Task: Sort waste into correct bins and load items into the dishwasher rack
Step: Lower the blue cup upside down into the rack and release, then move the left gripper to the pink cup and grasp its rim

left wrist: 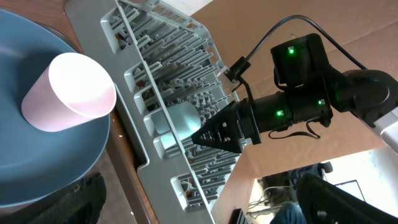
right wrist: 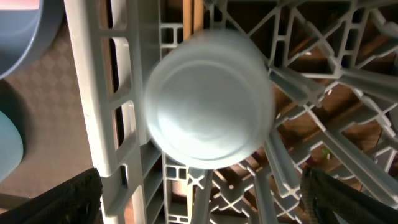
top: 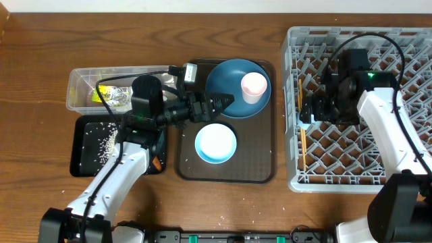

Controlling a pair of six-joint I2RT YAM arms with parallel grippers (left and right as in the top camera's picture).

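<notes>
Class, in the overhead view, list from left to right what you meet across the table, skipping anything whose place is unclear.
Clear rectangular plastic tub → round light-blue bowl → small pinkish-white cup → large grey plastic dishwasher rack.

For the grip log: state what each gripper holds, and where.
Nothing is held. The left gripper hangs open over the dark-blue plate; the right gripper is open, its fingers clear of the light-blue cup in the rack.

rack (top: 351,40) right, small cup (right wrist: 208,102) inside by its left wall | serving tray (top: 256,155) centre: plate (top: 226,77) far, tall cup (top: 254,86) on it, bowl (top: 216,143) near | tub (top: 74,91) far left, shallow tray (top: 75,145) just nearer
</notes>
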